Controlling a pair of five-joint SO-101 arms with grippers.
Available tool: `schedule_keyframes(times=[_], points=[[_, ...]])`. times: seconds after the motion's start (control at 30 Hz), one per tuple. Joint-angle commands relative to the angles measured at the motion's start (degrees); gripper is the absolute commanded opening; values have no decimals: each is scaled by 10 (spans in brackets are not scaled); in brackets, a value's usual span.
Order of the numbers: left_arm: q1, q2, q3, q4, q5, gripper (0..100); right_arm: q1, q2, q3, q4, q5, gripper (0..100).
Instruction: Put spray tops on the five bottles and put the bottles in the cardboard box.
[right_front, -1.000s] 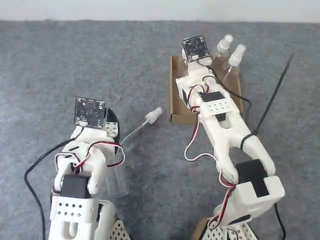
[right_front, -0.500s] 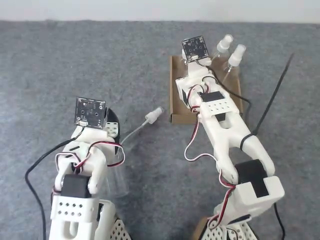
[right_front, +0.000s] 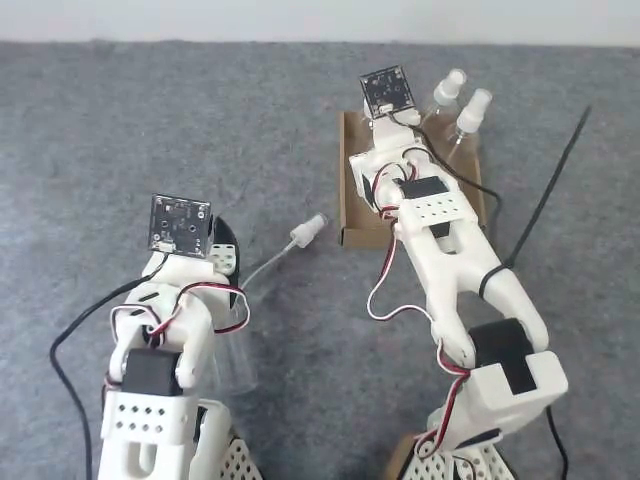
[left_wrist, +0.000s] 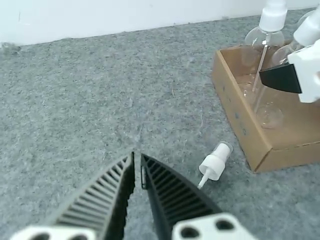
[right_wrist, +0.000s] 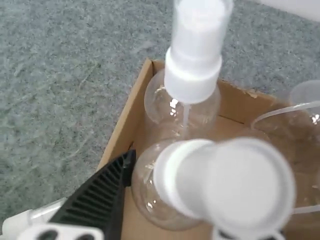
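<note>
The white plastic left arm (right_front: 160, 350), with black servo blocks and loose red-and-white wires, sits folded close above its own base, upper links drawn back and wrist pitched forward and downward. Its black ribbed left jaws stand almost together in the left wrist view, with a thin slit between the tips and nothing held. The white plastic right arm (right_front: 450, 260) is stretched far forward from its base, nearly straight, slanting a little toward the left arm's side, wrist tipped down.
</note>
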Motion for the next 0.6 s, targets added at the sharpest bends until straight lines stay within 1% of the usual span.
schedule_keyframes(times=[0.0, 0.4, 0.57], points=[[0, -10, -7, -17, 0, 12, -6, -14, -40, 2, -22, 184], [0, -10, -7, -17, 0, 12, -6, -14, -51, 2, -26, 189], [0, -10, -7, -17, 0, 12, -7, -14, -50, 3, -26, 251]])
